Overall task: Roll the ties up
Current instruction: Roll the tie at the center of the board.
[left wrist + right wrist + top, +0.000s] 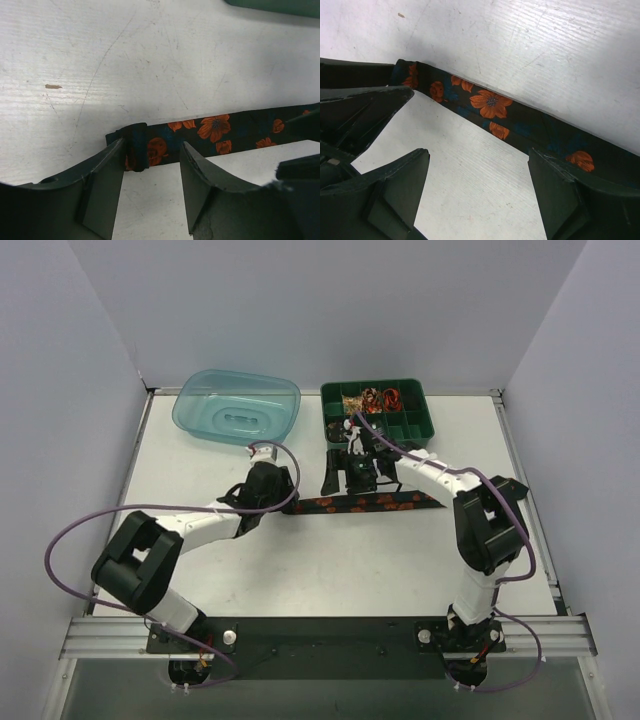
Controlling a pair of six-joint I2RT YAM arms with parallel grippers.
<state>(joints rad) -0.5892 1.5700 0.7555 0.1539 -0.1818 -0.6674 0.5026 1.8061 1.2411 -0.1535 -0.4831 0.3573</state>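
Crosswise, tie (pixel 360 503) flat, axis left-right.

Robotics lab cell: a white tabletop (pixel 330 560), plain pale walls (pixel 330 300) closing three sides of it, an aluminium rail (pixel 330 638) along its near edge.

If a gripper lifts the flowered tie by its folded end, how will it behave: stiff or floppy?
Probably floppy: the tie lies flat as a thin strip on the table, so the rest would likely hang down. Its folded end shows no fastening, so it may unfold. It seems light and might slide or bunch up if pushed.
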